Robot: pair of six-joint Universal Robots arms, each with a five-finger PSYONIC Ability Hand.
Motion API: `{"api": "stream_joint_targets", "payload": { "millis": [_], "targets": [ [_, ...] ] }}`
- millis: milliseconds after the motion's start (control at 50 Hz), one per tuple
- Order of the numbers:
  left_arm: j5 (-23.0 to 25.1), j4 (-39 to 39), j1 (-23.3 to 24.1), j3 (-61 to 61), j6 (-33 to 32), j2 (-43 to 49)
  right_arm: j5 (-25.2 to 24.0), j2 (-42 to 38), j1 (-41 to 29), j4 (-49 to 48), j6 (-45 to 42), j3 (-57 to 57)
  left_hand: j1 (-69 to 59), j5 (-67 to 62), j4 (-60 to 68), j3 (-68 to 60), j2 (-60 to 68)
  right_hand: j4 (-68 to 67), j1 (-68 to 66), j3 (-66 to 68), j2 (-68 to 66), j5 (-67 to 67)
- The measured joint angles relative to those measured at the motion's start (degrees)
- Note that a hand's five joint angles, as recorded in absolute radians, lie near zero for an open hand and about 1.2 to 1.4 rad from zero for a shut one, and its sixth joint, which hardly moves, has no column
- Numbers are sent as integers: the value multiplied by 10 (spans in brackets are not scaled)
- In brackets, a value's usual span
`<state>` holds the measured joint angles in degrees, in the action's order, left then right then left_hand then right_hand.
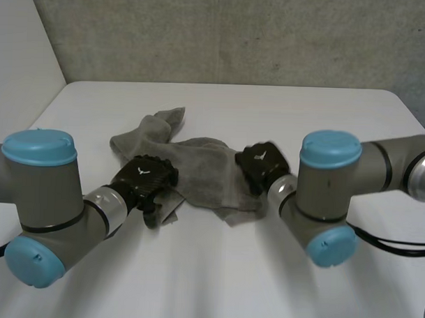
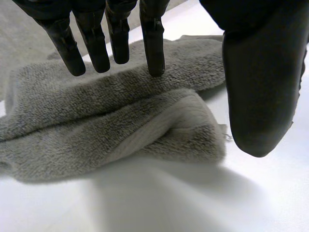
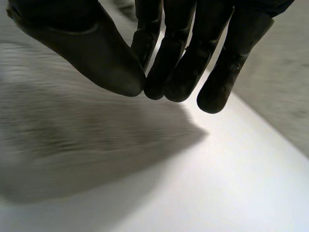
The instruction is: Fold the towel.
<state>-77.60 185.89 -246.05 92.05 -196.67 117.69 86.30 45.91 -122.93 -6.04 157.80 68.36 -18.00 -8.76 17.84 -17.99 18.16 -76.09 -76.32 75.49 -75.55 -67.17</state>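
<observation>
In the head view, the grey towel (image 1: 191, 165) is lying crumpled in the middle of the white desk (image 1: 264, 279), bunched into uneven ridges with one end trailing toward the far side, so by this look no neat fold is showing and the whole job appears to be left: spreading it flat, then bringing edge to edge. The left hand (image 1: 145, 177) is sitting at the towel's near-left part and the right hand (image 1: 262, 163) at its right edge, one at each end of the heap. The left wrist view is adding what the head view is hiding under the hand: the fingers (image 2: 153, 43) are reaching out straight over a rolled ridge of towel, their tips at or just above the pile, while the thumb (image 2: 260, 87) is hanging apart from them over bare desk just beside a doubled-over corner. That hand is released and grasping nothing, and the corner's woven band is showing, a likely place for a pinch. The right wrist view is giving the other hand's state, which the head view is not making plain: the thumb and fingers are drawn together tip to tip, clenched, with no cloth visible between them. The towel is lying below the thumb side of that hand, and bare desk is lying beyond the fingertips.
</observation>
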Motion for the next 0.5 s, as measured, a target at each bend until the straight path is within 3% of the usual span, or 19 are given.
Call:
{"api": "stream_joint_targets", "payload": {
  "millis": [140,240,300,380,500],
  "targets": [
    [-17,32,11,-14,0,19,97,-13,52,11,-3,-67,0,0,0,0,0,0,2,0,1,2],
    [-28,45,23,-28,-1,37,120,4,68,19,-15,-44,0,0,0,0,0,434,447,-434,444,458],
    [-35,47,27,-37,-2,50,115,29,61,20,-14,1,0,0,0,0,0,523,522,-518,523,552],
    [-42,46,28,-45,-3,61,94,52,44,19,-2,47,-2,-3,0,-2,2,526,522,-518,523,556],
    [-53,45,28,-51,-3,72,25,68,14,19,53,93,-19,-14,14,-16,14,526,522,-518,523,555]
  ]
}}
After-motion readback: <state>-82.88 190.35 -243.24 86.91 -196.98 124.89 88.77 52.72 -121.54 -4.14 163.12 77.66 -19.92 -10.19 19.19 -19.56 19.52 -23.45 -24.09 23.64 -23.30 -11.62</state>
